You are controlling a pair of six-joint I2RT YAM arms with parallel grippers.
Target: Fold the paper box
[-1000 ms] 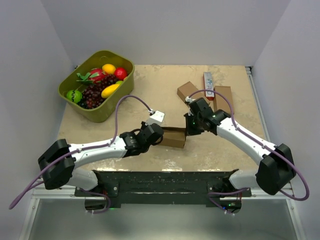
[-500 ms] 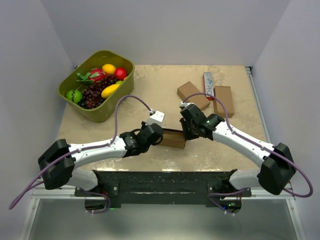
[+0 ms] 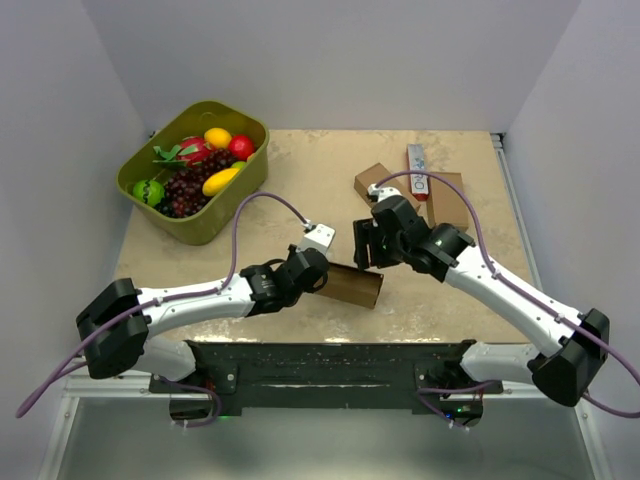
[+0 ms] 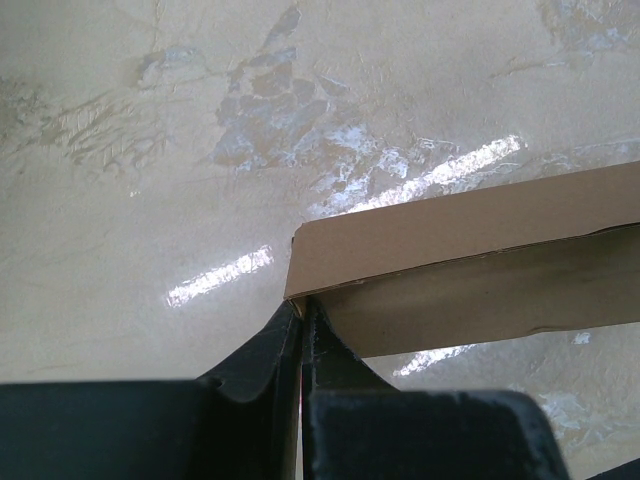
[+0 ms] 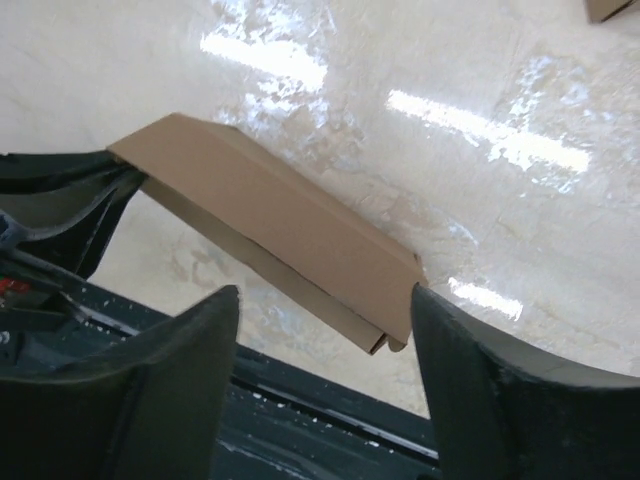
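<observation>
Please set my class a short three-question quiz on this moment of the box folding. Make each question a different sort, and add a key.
1. True or false: the right gripper is shut on the paper box.
2. Multiple choice: in the top view, the green tub stands A) far left, B) far right, C) near centre.
3. Short answer: what does the left gripper pinch?
Key: 1 false, it is open; 2 A; 3 the paper box.

Plain brown cardboard paper box (image 3: 352, 285), still open, tilted w/ one end raised, front-centre.
</observation>
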